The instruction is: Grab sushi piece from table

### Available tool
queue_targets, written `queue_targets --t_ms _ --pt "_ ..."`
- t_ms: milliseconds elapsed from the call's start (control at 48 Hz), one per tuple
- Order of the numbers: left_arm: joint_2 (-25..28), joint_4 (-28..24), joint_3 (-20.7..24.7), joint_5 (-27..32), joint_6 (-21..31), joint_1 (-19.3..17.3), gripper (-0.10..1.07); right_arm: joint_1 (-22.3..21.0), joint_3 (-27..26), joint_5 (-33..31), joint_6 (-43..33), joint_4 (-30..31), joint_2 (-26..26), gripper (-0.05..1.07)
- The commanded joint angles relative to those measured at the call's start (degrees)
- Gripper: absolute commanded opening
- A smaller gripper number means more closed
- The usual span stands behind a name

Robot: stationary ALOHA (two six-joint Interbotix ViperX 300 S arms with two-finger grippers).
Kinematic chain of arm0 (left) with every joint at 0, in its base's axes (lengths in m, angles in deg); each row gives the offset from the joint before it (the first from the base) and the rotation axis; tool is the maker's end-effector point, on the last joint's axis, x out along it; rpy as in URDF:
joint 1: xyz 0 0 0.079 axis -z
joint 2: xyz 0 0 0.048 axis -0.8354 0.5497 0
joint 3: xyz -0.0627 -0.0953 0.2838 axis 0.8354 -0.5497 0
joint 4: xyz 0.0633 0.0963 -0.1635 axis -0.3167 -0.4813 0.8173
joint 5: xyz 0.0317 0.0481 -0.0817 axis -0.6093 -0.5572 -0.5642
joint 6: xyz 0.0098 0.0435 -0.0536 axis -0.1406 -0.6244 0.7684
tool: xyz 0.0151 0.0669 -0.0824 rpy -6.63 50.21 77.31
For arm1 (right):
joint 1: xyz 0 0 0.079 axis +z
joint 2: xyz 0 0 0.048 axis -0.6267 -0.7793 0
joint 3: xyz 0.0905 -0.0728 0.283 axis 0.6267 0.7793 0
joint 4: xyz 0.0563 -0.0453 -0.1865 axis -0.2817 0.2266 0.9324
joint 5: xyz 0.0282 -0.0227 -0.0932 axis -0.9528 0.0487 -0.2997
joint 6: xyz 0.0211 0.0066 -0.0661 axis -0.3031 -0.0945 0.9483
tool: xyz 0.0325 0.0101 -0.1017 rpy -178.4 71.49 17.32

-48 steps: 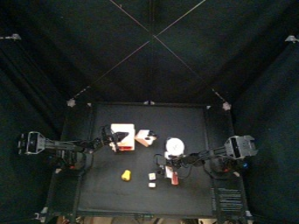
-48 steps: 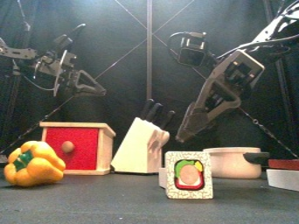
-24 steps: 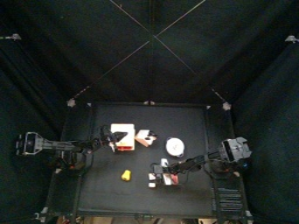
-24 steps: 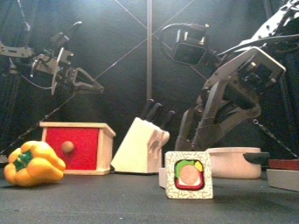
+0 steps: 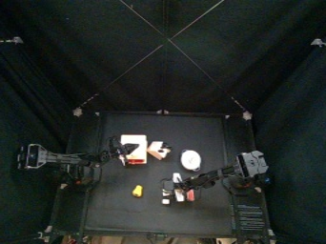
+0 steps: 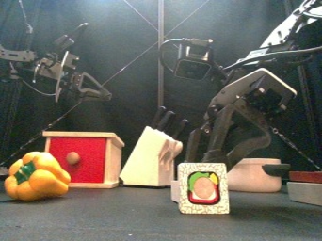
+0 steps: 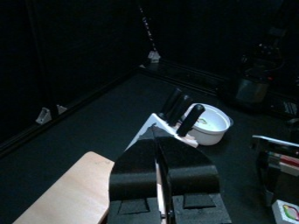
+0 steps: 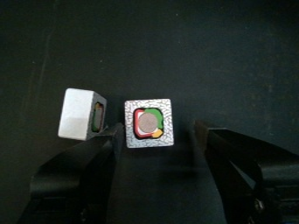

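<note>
Right end effector [image 8: 152, 166] lower over sushi piece [image 8: 147, 122]

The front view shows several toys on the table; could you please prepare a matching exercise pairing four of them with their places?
Things:
1. yellow pepper
2. red box
3. knife block
4. sushi piece

Places:
A. nearest the camera, under the right gripper
B. far left of the row
C. between red box and white pot
D. directly beside the pepper

Pairs: 1-B, 2-D, 3-C, 4-A
</note>
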Motion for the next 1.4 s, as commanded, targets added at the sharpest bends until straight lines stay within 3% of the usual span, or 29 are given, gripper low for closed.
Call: queue_targets --t_ms 0,1375 --pt "-0.09 -0.18 0.62 -0.18 0.0 -0.09 0.22 -0.09 -1.85 -0.88 0.09 0.09 0.44 0.96" --pt "-0.09 -0.26 0.7 -0.18 -0.09 -0.09 0.22 -0.26 -2.72 -3.08 0.09 0.35 -0.62 0.94"
